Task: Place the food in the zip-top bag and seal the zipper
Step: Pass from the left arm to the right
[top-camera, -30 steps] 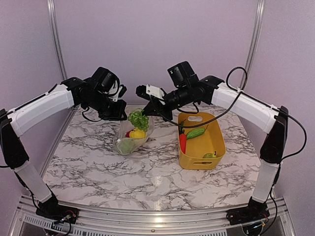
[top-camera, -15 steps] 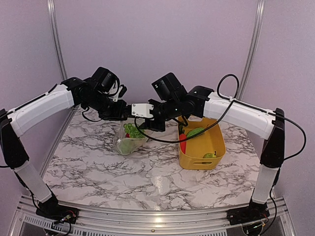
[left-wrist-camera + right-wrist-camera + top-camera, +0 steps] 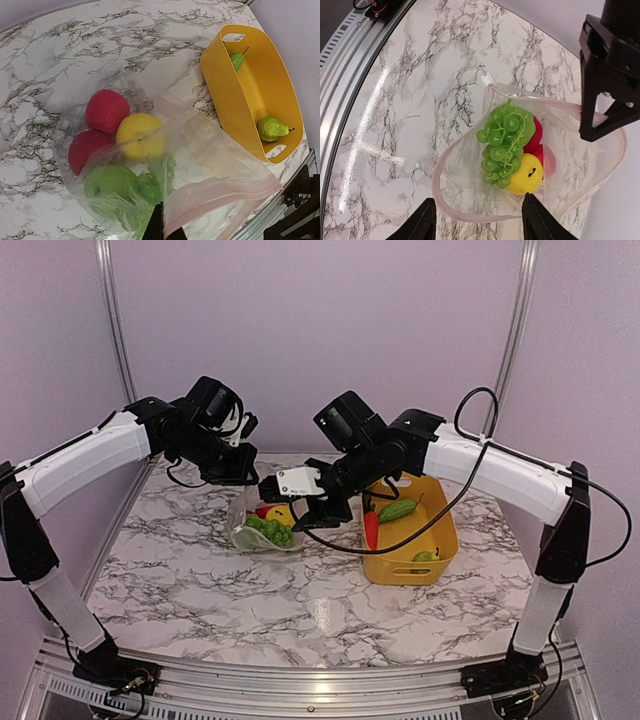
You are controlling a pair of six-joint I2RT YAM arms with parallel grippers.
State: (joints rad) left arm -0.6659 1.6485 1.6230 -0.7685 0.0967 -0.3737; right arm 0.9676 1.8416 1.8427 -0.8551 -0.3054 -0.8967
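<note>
The transparent zip-top bag [image 3: 262, 530] hangs open over the marble, mouth upward. My left gripper [image 3: 232, 478] is shut on its mouth edge, pinching the pinkish zipper [image 3: 225, 192] between the black fingertips [image 3: 159, 227]. Inside the bag lie two red fruits [image 3: 106, 111], a yellow lemon [image 3: 140, 134], a green apple [image 3: 110, 182] and a bunch of green grapes [image 3: 502, 145]. My right gripper [image 3: 290, 498] hovers just above the bag's mouth with its jaws open and nothing in them; it [image 3: 480, 220] looks at a slant into the bag.
A yellow basket [image 3: 440, 530] stands right of the bag, holding a red carrot-like piece [image 3: 371, 530], a long green vegetable [image 3: 397, 510] and a green pear [image 3: 425, 556]. Purple walls and metal frame posts close in the table's back and sides.
My right gripper carried the green grapes left and down over the bag, then opened. The grapes now lie inside the bag. The left gripper stayed put, gripping the bag's edge.
</note>
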